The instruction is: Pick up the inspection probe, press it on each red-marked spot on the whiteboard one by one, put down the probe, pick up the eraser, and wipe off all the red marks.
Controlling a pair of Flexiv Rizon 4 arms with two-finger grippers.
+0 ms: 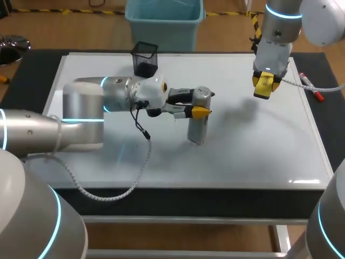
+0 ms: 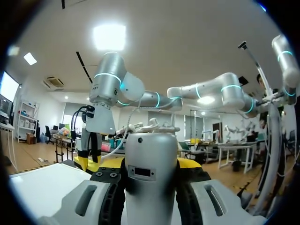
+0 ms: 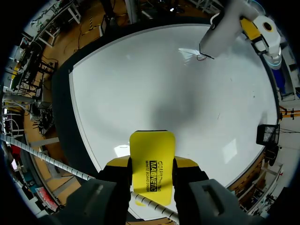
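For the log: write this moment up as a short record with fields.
left gripper: shut on probe, held upright over whiteboard
right gripper: shut on eraser, above whiteboard
red marks: one small one visible
probe tip contact: cannot tell
also on table: cup, marker

A robotics lab, set up as a test bench: a silver left arm (image 1: 81,113) and right arm (image 1: 280,32) with glowing blue rings hang over a whiteboard (image 1: 242,145) lying flat on a dark desk (image 1: 32,70), with a mesh pen cup (image 1: 144,58) and a marker (image 1: 311,86) at its edges.
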